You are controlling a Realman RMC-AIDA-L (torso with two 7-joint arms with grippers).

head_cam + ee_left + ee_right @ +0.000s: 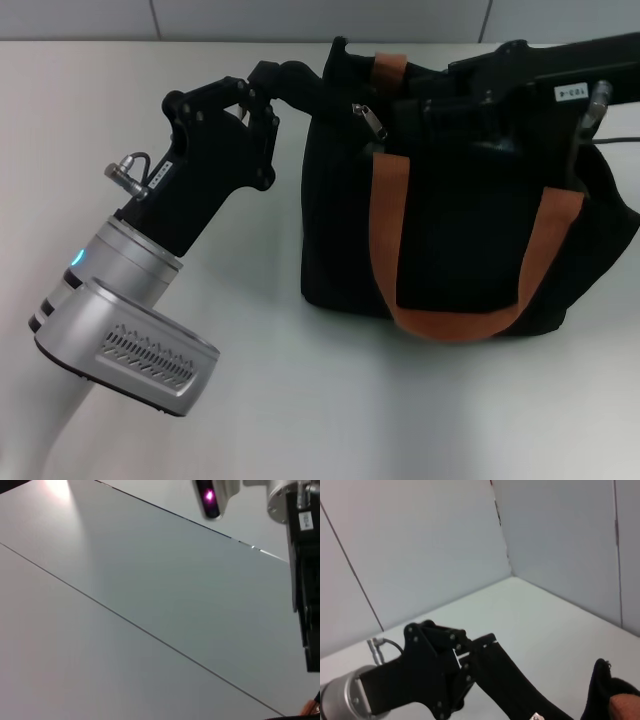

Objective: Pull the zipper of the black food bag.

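Gripping corner fabric of the soft, boxy black food bag (450, 230), left gripper (285, 80) clamped; small silver zipper (374, 121) beside it; right gripper's state untellable.

The right claw (425, 100) is at the top of the black food bag (450, 230).

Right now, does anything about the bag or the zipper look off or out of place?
Nothing looks damaged or spilled. The black food bag stands upright on the table, one strap hanging down its front. The left gripper pinches a stretched tab of fabric at the bag's top corner, not the zipper, which hangs free nearby. The right gripper's arm lies across the bag top.
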